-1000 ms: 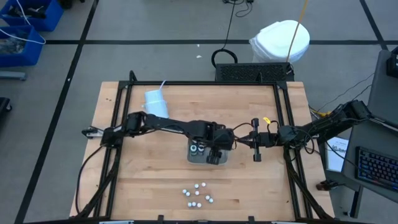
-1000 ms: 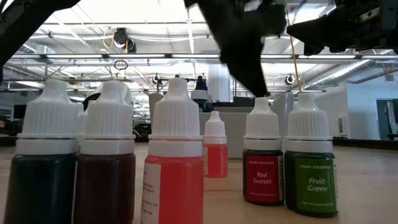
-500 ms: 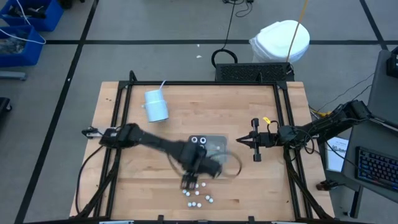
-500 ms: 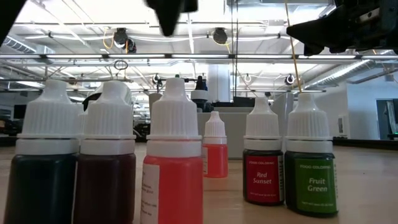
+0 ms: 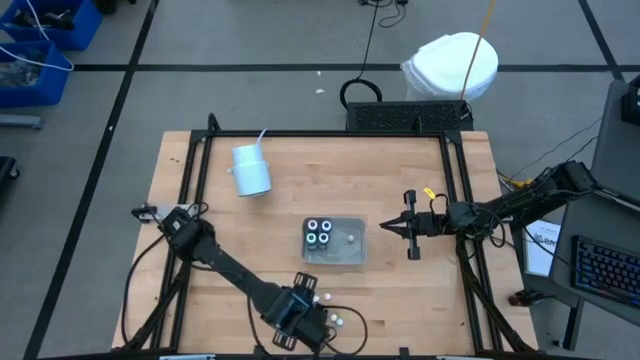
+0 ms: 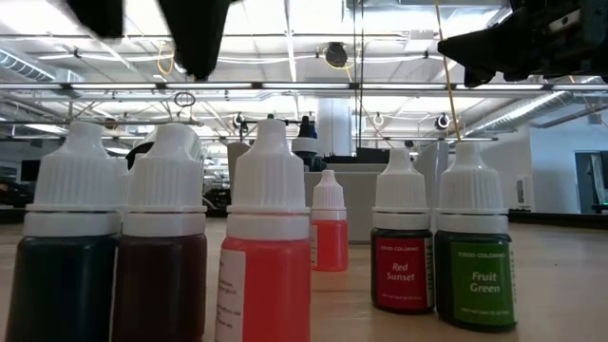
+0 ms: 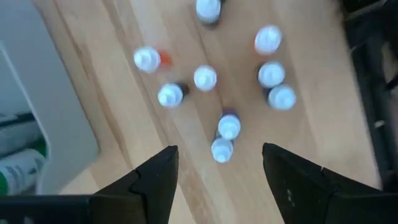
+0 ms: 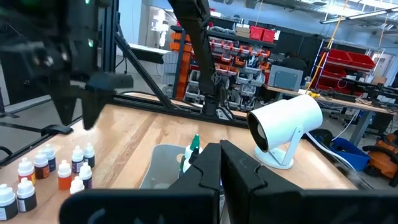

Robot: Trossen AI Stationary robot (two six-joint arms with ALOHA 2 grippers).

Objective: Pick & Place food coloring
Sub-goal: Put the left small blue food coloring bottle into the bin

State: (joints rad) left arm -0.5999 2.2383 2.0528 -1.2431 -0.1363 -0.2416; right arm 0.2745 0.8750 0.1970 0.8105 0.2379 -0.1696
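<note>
Wooden tabletop inside a black frame, grey floor around it; behind it, in the low view, a large workshop with ceiling lights and shelving.

Left claw hangs over the tabletop's near edge, above the loose group of food coloring bottles; its two dark fingers stand wide apart with nothing between them; the left wrist view looks down past them on about nine white caps standing close together on the wood, one with an orange body showing beside its cap. In the high view only a few caps show around the claw, the rest hidden beneath it.

Low view sets six of these bottles in a row up close: dark ones on the left, a red-orange one in the middle, a small orange one farther back, then one labelled Red Sunset and one labelled Fruit Green, all upright.

Clear plastic tray lies at the tabletop's middle, well apart from the loose group; four round dark tops with white and green rings sit in its left part.

White lamp with a cable stands toward the far left.

Right claw waits just right of the tray, fingers pressed together, holding nothing.
</note>
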